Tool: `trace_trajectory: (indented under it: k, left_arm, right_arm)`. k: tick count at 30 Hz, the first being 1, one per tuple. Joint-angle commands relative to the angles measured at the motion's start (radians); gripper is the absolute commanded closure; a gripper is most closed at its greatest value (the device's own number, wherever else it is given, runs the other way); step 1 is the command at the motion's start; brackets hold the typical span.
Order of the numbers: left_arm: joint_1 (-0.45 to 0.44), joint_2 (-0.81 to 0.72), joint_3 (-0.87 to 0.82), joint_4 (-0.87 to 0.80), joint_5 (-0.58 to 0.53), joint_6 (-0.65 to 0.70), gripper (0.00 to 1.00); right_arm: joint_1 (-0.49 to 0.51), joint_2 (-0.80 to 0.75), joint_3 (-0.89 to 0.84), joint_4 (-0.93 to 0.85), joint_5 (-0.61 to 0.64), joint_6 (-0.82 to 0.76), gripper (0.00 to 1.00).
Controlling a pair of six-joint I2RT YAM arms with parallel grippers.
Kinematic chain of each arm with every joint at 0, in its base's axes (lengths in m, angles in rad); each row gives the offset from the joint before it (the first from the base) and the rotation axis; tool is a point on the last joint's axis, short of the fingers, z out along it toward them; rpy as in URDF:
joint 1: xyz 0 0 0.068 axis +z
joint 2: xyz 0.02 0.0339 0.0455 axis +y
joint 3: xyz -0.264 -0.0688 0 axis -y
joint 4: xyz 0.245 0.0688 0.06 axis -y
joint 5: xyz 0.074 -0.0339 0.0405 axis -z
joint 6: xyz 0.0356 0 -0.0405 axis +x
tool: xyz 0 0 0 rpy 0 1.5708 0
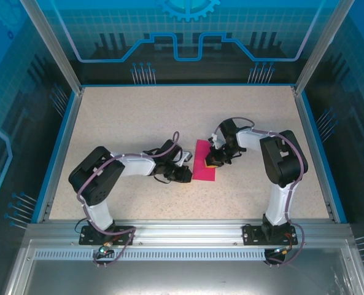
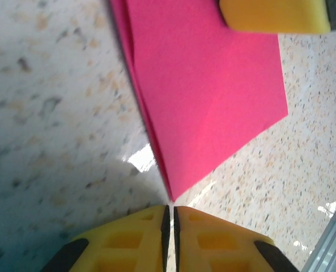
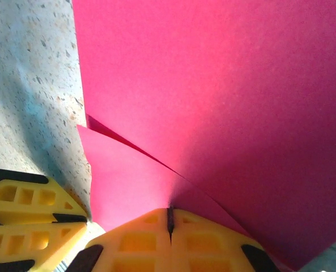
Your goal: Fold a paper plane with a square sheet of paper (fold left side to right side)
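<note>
Speckled beige table (image 1: 139, 123), blue rim (image 1: 64, 132) round the far edge and both sides, clear blue-printed enclosure panels (image 1: 188, 31) above it. An aluminium rail (image 1: 182, 230) along the near edge carries both arm bases.

Left arm: elbow folded up over its base, forearm laid low and running right toward the table's centre. The left gripper (image 1: 185, 175) sits just off the near-left corner of the thin magenta-pink sheet of paper (image 1: 204, 161). In its wrist view the yellow fingers (image 2: 213, 238) are drawn together to a hairline slit, and the sheet's pointed corner ends right at that slit (nipped or only touching: cannot tell).

Right arm: upper link upright over its base, elbow high, forearm reaching left and down. The right gripper (image 1: 213, 163) is closed, fingertips together and planted on the sheet's right part, pressing on the surface rather than gripping an edge.

Paper: flat near the table's centre, between the two grippers, folded into a narrow slanted strip with its long axis running away from the bases. Stacked layer edges show along one side in the left wrist view. A flap's edge cuts diagonally across the right wrist view.

Room: broad bare table beyond the sheet and on both flanks. The sheet is well apart from every rim. The grippers are near each other, across the sheet's width.
</note>
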Motion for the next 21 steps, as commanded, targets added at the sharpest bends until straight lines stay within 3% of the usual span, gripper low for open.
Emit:
trace_trajectory:
  k: [1,10,13,21]
  left_arm:
    - [0.045,-0.071,-0.055,-0.071,0.017,-0.019,0.79]
    - [0.096,-0.134,-0.013,0.017,0.017,-0.047,0.61]
    - [0.096,-0.124,-0.011,0.096,0.019,-0.082,0.57]
    - [0.097,-0.033,0.049,0.145,0.055,-0.100,0.55]
  right_arm:
    - [-0.021,-0.088,-0.046,0.089,-0.037,0.039,0.88]
    - [-0.130,-0.282,-0.145,0.101,0.033,0.033,0.45]
    - [-0.148,-0.274,-0.175,0.119,-0.033,0.028,0.40]
    - [-0.145,-0.195,-0.205,0.220,-0.147,0.075,0.39]
